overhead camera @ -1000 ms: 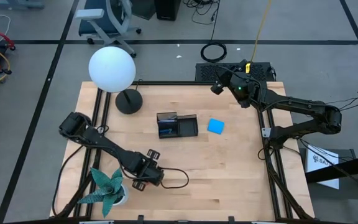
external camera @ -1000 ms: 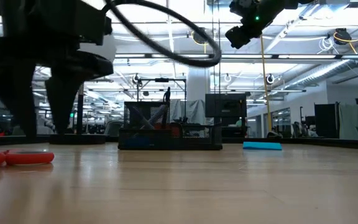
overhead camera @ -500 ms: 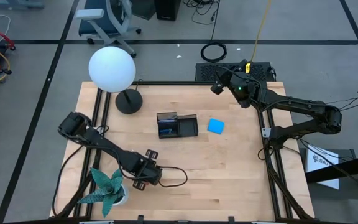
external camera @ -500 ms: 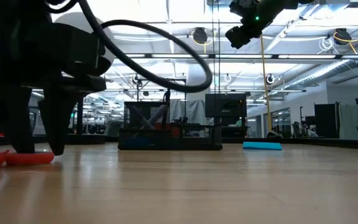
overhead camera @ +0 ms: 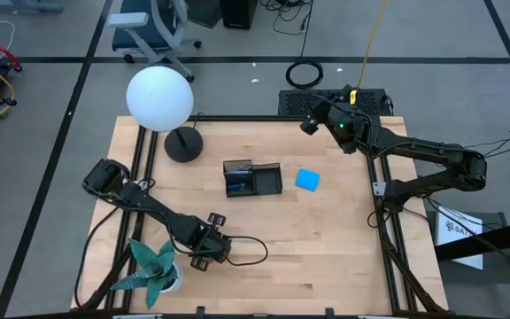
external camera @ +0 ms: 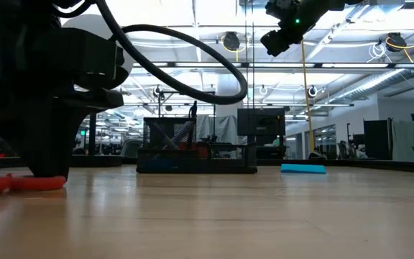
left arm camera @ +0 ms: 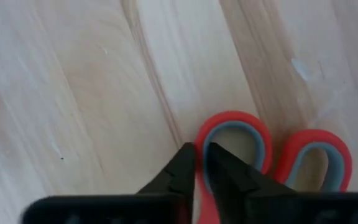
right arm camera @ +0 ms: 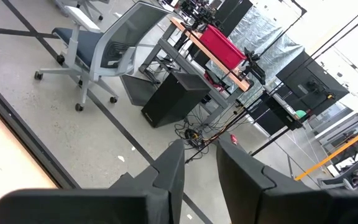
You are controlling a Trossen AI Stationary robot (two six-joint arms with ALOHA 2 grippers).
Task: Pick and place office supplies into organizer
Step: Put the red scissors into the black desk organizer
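Now we have the left hand (left arm camera: 197, 163) pinched on one red loop of the scissors (left arm camera: 272, 155), flat on the bench (overhead camera: 326, 239) near the plant (overhead camera: 153, 266); lift straight, then carry to the organizer (overhead camera: 252, 178).

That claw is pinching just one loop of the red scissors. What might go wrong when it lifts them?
The left gripper holds only the thin rim of one handle loop of the scissors, so they might swing, twist or slip out. Hanging crooked, they could also catch on the organizer wall instead of dropping in.
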